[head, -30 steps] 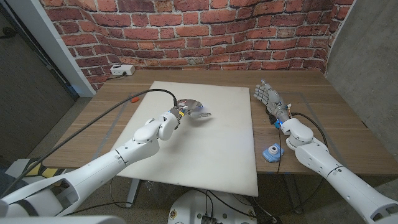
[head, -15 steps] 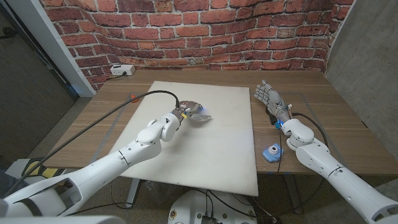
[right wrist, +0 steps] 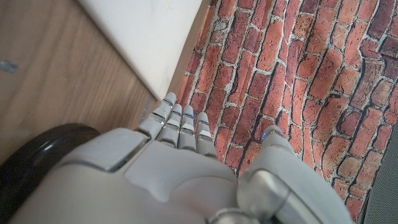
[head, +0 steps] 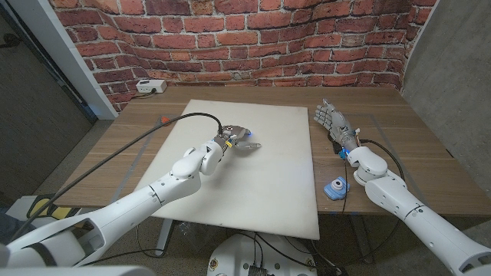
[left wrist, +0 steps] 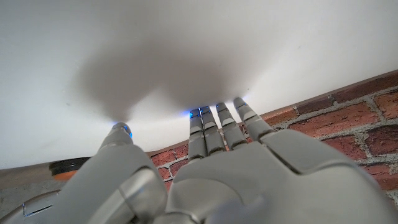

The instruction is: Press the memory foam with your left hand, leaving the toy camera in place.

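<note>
The memory foam [head: 261, 184] is a large white slab lying across the middle of the wooden table. My left hand [head: 238, 138] is over its far half, fingers stretched out and holding nothing. In the left wrist view its fingertips [left wrist: 217, 115] reach right to their own shadow on the foam [left wrist: 186, 43]; I cannot tell whether they touch it. The small blue toy camera [head: 335, 186] sits on the table just right of the foam, beside my right forearm. My right hand [head: 332, 121] stands further back on the right, fingers straight and apart, empty, also seen from its wrist [right wrist: 168, 168].
A black cable runs over the table's left part to my left wrist. A white socket box [head: 150, 86] lies at the back left by the brick wall. Bare table [head: 430, 153] stretches right of my right arm.
My left hand has crept slightly to the right and a touch lower over the foam. The right hand and the toy camera have stayed put.
</note>
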`<move>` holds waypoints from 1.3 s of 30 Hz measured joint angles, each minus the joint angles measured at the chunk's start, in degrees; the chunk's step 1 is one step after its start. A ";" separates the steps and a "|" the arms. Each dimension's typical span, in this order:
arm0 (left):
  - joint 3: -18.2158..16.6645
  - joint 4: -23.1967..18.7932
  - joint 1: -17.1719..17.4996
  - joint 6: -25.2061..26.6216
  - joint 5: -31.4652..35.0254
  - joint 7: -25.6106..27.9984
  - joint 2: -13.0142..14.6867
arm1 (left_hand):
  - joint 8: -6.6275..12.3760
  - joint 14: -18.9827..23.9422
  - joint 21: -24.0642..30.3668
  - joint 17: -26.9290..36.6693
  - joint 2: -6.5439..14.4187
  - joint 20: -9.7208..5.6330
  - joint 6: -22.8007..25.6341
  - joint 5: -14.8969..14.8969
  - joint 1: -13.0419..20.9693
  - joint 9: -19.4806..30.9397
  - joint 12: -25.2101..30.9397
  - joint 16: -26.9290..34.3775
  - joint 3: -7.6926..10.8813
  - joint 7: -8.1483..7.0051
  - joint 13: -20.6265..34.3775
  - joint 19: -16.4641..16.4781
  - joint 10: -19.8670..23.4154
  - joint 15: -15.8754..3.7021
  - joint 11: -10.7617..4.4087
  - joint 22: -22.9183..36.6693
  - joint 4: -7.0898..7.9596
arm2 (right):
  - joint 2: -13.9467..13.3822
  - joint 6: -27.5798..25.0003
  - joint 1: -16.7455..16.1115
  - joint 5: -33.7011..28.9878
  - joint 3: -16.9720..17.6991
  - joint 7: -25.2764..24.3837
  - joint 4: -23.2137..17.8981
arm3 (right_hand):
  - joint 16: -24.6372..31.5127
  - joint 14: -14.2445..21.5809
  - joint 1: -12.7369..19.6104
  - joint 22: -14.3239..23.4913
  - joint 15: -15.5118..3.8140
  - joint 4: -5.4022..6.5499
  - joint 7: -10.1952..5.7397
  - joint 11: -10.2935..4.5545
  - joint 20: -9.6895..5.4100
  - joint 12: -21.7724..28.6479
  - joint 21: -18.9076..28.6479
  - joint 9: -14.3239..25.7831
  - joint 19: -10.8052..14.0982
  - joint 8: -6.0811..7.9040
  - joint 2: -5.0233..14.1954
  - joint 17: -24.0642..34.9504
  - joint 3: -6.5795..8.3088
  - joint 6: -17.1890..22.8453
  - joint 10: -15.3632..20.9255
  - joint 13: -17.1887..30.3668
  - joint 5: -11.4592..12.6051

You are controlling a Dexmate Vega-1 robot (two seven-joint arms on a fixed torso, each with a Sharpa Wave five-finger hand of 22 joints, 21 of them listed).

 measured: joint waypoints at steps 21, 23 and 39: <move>1.41 2.36 -2.64 -1.13 -2.67 -3.47 -0.70 | -0.46 0.78 1.17 -0.05 -0.35 1.05 0.53 0.00 0.81 0.00 0.17 0.11 0.00 -0.06 -0.01 3.54 0.59 0.34 0.34 0.00 0.00 | -0.16 -0.95 0.06 -0.01 -0.09 -0.52 -0.42 | 0.00 0.40 0.00 0.00 0.23 -0.17 0.00 -0.09 0.00 0.00 -0.21 -0.01 0.00 0.00 0.00 0.00 -0.18 0.00 0.53 0.00 0.00; 1.78 2.47 -2.99 -0.97 -3.04 -5.94 -0.74 | -0.59 0.97 1.16 -0.05 0.25 0.93 0.52 0.00 0.20 0.00 0.18 0.11 0.00 -0.04 -0.02 3.65 0.59 0.52 0.34 0.01 0.00 | -0.25 -0.99 0.06 -0.01 -0.09 -0.52 -0.57 | 0.00 0.40 0.00 -0.01 0.23 -0.17 0.00 0.00 0.00 0.00 -0.21 -0.01 0.00 0.00 0.00 0.00 -0.18 0.00 0.62 0.00 0.00; 3.32 3.16 -4.38 -0.07 -2.99 -7.66 -1.00 | -0.17 1.69 0.98 -0.01 0.22 0.50 0.87 -0.28 0.23 0.00 0.19 0.32 0.00 -0.40 -0.02 4.24 0.59 0.39 0.36 0.02 0.00 | -0.40 -1.40 0.11 0.12 -0.11 -0.47 -0.63 | 0.00 0.40 0.00 -0.01 0.22 -0.17 0.00 0.00 0.00 0.00 -0.44 -0.02 0.00 0.00 0.00 0.00 -0.18 0.00 0.62 0.00 0.00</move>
